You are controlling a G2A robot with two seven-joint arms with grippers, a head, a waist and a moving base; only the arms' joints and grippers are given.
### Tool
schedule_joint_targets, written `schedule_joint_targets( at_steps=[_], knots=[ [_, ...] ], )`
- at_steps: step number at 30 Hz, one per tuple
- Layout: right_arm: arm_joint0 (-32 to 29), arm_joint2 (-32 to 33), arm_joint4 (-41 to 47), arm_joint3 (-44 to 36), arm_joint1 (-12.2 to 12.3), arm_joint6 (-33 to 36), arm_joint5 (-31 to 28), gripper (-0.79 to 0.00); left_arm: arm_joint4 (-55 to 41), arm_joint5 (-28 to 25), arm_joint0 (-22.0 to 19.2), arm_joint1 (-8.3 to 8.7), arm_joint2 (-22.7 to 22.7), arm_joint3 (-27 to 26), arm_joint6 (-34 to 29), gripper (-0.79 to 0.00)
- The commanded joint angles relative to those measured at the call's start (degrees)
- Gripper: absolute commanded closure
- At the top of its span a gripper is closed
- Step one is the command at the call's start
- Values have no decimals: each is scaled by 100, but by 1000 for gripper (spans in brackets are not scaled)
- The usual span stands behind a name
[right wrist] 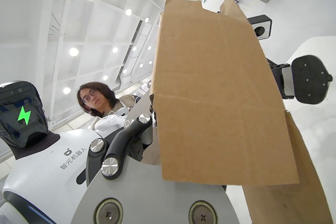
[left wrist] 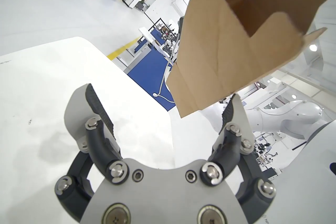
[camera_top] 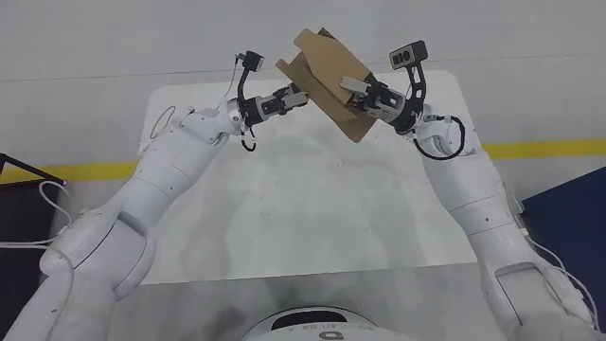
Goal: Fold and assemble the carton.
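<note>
A brown cardboard carton (camera_top: 327, 76), partly unfolded with loose flaps, hangs tilted above the far part of the white table (camera_top: 312, 208). My right gripper (camera_top: 364, 91) is shut on the carton's right end; one finger (right wrist: 143, 125) presses against the edge of a panel (right wrist: 215, 93), and the other finger is hidden behind it. My left gripper (camera_top: 292, 99) stands open just below the carton's left end. In the left wrist view the carton (left wrist: 223, 46) hangs just beyond the open left gripper (left wrist: 165, 104), its lower corner close to one fingertip (left wrist: 233, 104).
The table's far edge and rounded corner (left wrist: 86, 43) lie close under the carton. Beyond it are bare floor, a yellow floor line (camera_top: 559, 148) and blue cabinets (left wrist: 149, 64). One pad of the left gripper (right wrist: 309, 79) appears beside the carton in the right wrist view.
</note>
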Motion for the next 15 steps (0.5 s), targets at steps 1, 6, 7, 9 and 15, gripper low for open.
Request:
schedule_joint_targets(
  at_steps=[1, 6, 7, 9, 15],
  knots=[
    [8, -16, 25, 12, -9, 3, 13, 0, -6, 11, -19, -49, 18, 8, -79, -785],
    [48, -78, 130, 61, -40, 75, 28, 0, -26, 8, -116, -195, 33, 119, -153, -785],
    [51, -89, 135, 70, -44, 100, 45, 0, -36, 8, -145, -224, 20, 170, -118, -785],
    [46, -103, 161, 76, -48, 163, 95, 0, -44, 12, -201, -280, -7, 277, -41, -785],
    [-43, 2, 369, -6, -39, 352, 115, 0, -12, -45, -368, -389, -128, 664, 86, -785]
  ],
)
